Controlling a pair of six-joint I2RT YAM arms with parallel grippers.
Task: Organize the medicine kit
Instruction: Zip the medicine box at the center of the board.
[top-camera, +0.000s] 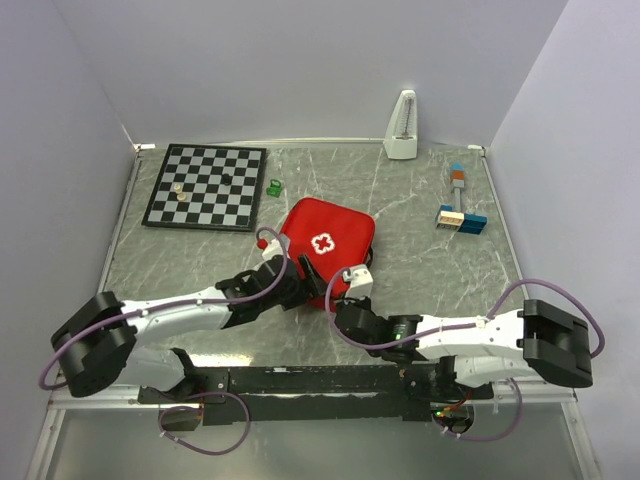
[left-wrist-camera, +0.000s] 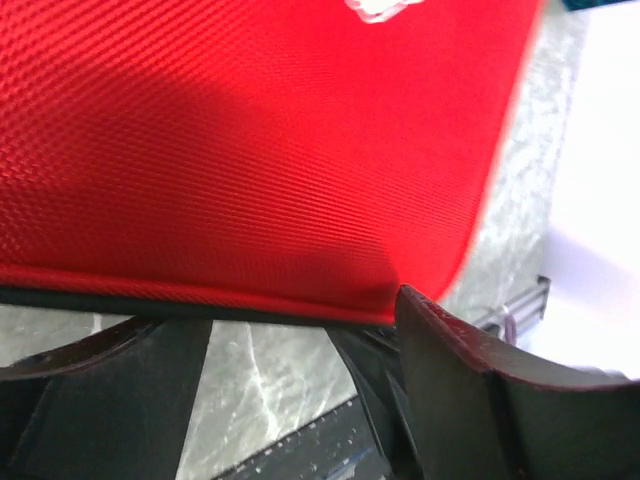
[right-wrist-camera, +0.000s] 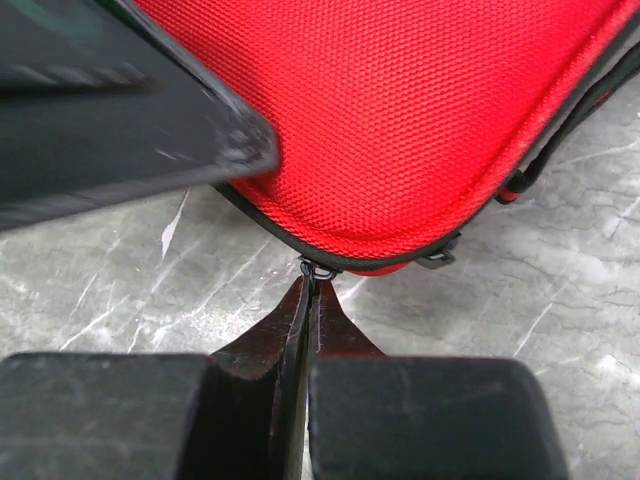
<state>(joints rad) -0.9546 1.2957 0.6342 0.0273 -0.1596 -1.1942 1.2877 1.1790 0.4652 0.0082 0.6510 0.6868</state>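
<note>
The medicine kit (top-camera: 325, 240), a closed red case with a white cross on its lid, lies in the middle of the table. My left gripper (top-camera: 290, 285) stands open at its near left edge. In the left wrist view the kit's red cloth (left-wrist-camera: 250, 140) fills the top, the left gripper (left-wrist-camera: 290, 335) spread just below its black seam, one finger (left-wrist-camera: 450, 350) touching the edge. My right gripper (top-camera: 345, 300) is at the near corner. In the right wrist view that gripper (right-wrist-camera: 312, 288) is pinched shut on the small zipper pull (right-wrist-camera: 320, 270) under the kit (right-wrist-camera: 400, 110).
A black-and-white chessboard (top-camera: 205, 187) with a few pieces lies at the back left, a small green thing (top-camera: 273, 186) beside it. A white metronome (top-camera: 402, 126) stands at the back wall. Coloured blocks (top-camera: 460, 218) lie at the right. Walls close in both sides.
</note>
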